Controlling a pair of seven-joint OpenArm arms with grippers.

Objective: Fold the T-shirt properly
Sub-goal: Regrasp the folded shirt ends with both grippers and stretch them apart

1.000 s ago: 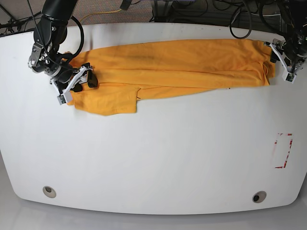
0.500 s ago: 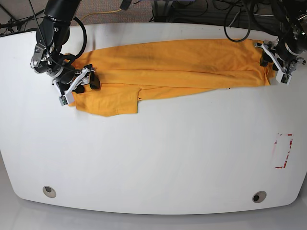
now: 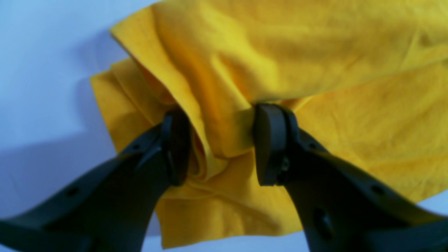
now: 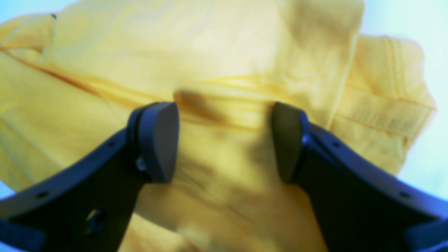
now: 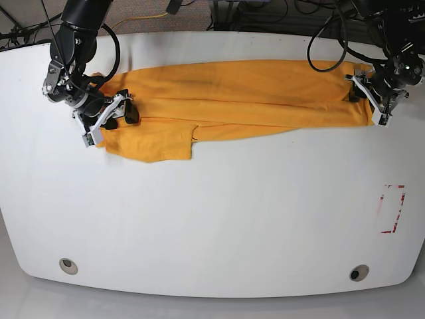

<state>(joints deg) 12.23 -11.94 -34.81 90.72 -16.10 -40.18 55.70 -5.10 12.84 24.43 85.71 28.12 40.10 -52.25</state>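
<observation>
T-shirt (image 5: 232,93) lies as a long band across upper part of white table (image 5: 212,219), one sleeve spilling out lower left. Left gripper (image 3: 218,143), at frame right, pinches a bunched fold at that end. Right gripper (image 4: 224,140), upper left, spread wide over the cloth, nothing caught. Judged: crosswise fold being set up; next, right must close, then both lift together. Cables, carpet behind table

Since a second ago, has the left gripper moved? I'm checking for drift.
Yes. In the base view the left gripper moved left along the T-shirt, away from the table's right edge.
</observation>
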